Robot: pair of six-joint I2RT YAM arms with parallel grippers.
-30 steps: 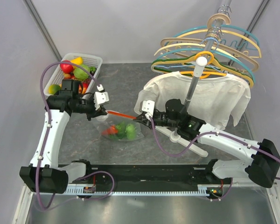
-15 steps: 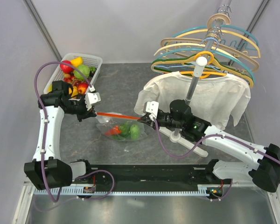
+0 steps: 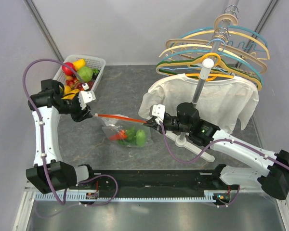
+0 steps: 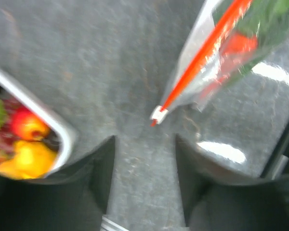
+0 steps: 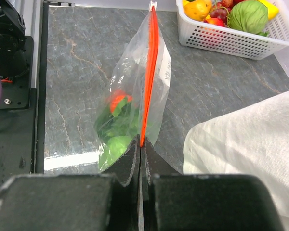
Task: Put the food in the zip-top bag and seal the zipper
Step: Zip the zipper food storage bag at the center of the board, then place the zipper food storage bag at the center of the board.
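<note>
Two claws flank the zip-top bag (image 5: pixel 120 96). The left gripper (image 4: pixel 144 142) gapes empty just short of the zipper (image 5: pixel 149 72), at its slider end. The food (image 5: pixel 116 127) sits low inside. The right gripper (image 5: pixel 140 144) pinches the opposite end shut-tight. Blur may hide an unsealed gap, so the one-cornered weight could reopen it.

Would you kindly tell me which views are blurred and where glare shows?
Left wrist: motion-blurred throughout, the zipper and basket smeared, white glare patches on the table. Right wrist: sharp on the zip-top bag, with a glare band on the table beside it. Top external: sharp and evenly lit.
</note>
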